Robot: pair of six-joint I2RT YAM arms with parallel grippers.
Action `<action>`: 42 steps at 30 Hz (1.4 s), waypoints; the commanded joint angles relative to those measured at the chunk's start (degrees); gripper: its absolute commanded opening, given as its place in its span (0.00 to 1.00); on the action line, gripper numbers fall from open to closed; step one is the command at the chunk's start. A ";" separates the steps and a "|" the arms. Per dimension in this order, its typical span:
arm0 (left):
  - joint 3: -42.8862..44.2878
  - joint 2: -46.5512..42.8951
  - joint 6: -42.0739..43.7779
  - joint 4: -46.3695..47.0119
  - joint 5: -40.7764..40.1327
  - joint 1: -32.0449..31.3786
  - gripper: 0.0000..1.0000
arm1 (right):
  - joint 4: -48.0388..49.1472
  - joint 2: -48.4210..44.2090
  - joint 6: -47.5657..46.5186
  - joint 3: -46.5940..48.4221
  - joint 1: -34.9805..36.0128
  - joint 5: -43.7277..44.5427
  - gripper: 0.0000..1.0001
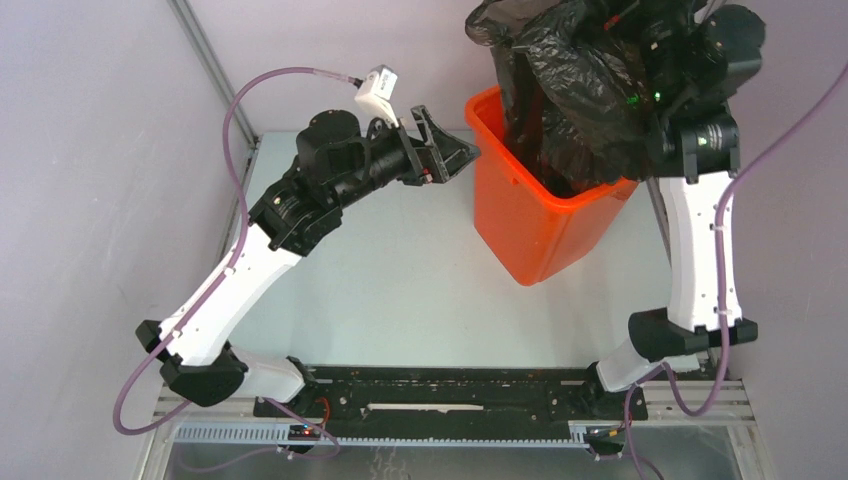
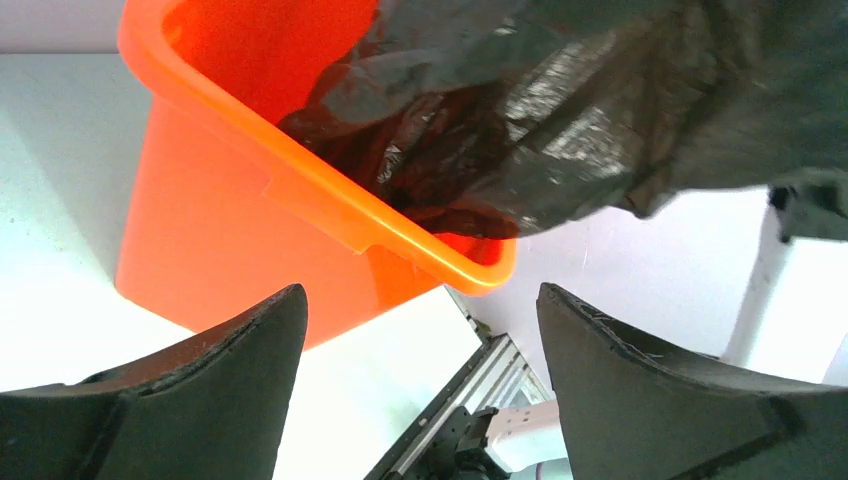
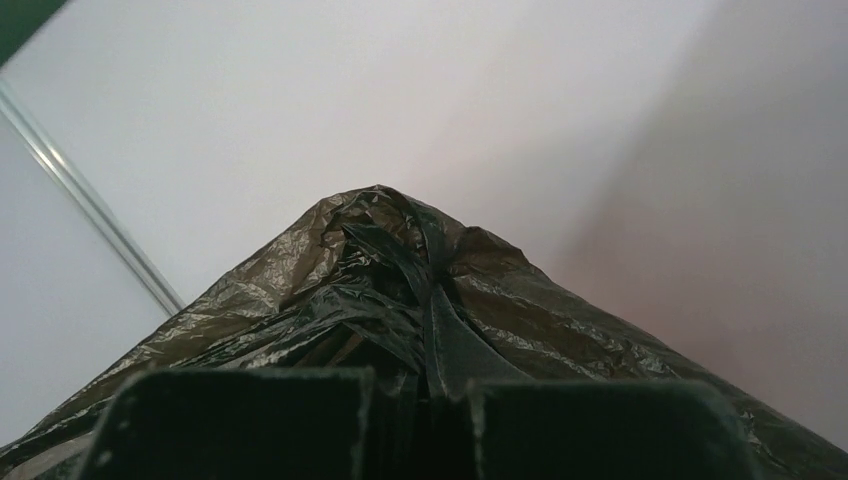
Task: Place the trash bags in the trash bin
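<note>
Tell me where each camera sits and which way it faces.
Top external: overhead from behind, looking down on the table; left arm, right arm and their bases show.
Left wrist: on the left arm, facing the trash bin at its rim and outer wall; open left gripper frames the bottom.
Right wrist: on the raised right arm, facing the wall; right gripper shut on the trash bag.
Shared: top and left wrist both show the bag hanging into the bin.

Pale lilac walls (image 1: 100, 150) — grey metal post (image 1: 212, 60); whitish table (image 1: 400, 290), evenly lit.
</note>
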 commanded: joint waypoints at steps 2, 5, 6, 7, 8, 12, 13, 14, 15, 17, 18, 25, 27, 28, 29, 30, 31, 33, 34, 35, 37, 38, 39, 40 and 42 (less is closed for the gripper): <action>-1.93 -1.09 -0.95 0.16 2.02 1.48 0.90 | 1.87 3.49 9.49 -1.82 -3.31 -8.49 0.00; -0.93 1.43 -3.22 0.28 5.68 2.85 0.91 | -0.35 3.84 11.74 -5.08 -3.79 -12.06 0.00; -0.67 2.25 -4.28 0.43 6.91 3.48 0.92 | -0.82 3.22 12.31 -6.86 -3.81 -13.50 0.00; -0.60 3.17 -5.58 0.86 8.17 4.16 0.92 | -0.97 2.20 12.75 -9.04 -3.82 -14.75 0.00; -0.53 4.26 -7.25 1.54 9.64 4.83 0.91 | -1.02 1.14 13.17 -10.92 -3.93 -15.57 0.00; -0.92 8.71 -16.01 7.39 15.08 5.95 0.87 | -4.03 -1.70 18.21 -12.43 -5.57 -16.53 0.00; -1.88 9.44 -19.72 10.76 16.38 5.83 0.87 | -3.85 -2.19 19.66 -12.44 -6.17 -17.37 0.00; -3.08 10.02 -22.73 14.17 17.48 5.61 0.88 | -3.65 -2.72 21.05 -12.47 -6.89 -18.34 0.00; -4.45 10.61 -25.42 17.86 17.69 5.45 0.89 | -3.99 -3.11 21.46 -12.31 -7.24 -18.83 0.00; -7.06 11.82 -31.50 23.72 17.49 5.25 0.91 | -5.69 -4.02 21.83 -11.75 -7.85 -18.87 0.00; -8.32 12.55 -34.29 25.90 17.32 5.15 0.91 | -6.41 -4.62 22.33 -11.88 -8.24 -18.78 0.00; -10.60 15.62 -38.78 31.86 12.03 3.52 0.92 | -5.89 -8.10 26.55 -14.82 -10.40 -20.44 0.00; -11.16 16.66 -40.20 32.09 11.44 3.58 0.88 | -6.23 -8.38 26.90 -14.91 -10.41 -21.11 0.00; -11.26 17.31 -40.80 32.15 11.35 3.59 0.86 | -6.38 -8.60 26.86 -15.00 -10.48 -21.29 0.00; -11.35 17.85 -41.24 32.01 11.30 3.51 0.85 | -6.46 -8.81 26.77 -15.13 -10.50 -21.39 0.00; -11.51 18.31 -41.52 31.91 11.30 3.31 0.84 | -6.55 -9.03 26.62 -15.26 -10.61 -21.37 0.00; -11.69 18.71 -41.70 31.90 11.44 3.22 0.84 | -6.64 -9.29 26.53 -15.40 -10.75 -21.34 0.00; -12.52 18.52 -41.63 31.82 11.64 2.78 0.85 | -6.63 -9.73 26.34 -15.84 -10.76 -21.42 0.00; -13.13 18.14 -41.18 31.80 11.47 2.57 0.86 | -6.68 -9.93 26.21 -16.04 -10.76 -21.47 0.00; -13.48 17.90 -40.78 31.69 11.31 2.29 0.87 | -6.65 -10.11 26.02 -16.26 -10.76 -21.43 0.00; -14.09 17.43 -40.22 31.12 10.99 2.05 0.88 | -6.52 -10.30 26.33 -16.61 -12.85 -21.54 0.00; -14.45 17.32 -40.04 31.10 10.77 2.01 0.89 | -6.45 -10.34 26.64 -16.79 -13.25 -21.78 0.00; -14.62 17.25 -39.89 31.09 10.44 2.01 0.90 | -6.14 -10.30 26.90 -16.84 -13.63 -22.10 0.00; -14.45 17.52 -40.02 31.37 10.33 1.98 0.90 | -5.94 -10.19 27.20 -16.82 -13.92 -22.34 0.00; -12.85 18.99 -40.48 33.08 10.99 2.05 0.89 | -5.81 -10.02 27.44 -16.71 -14.22 -22.63 0.00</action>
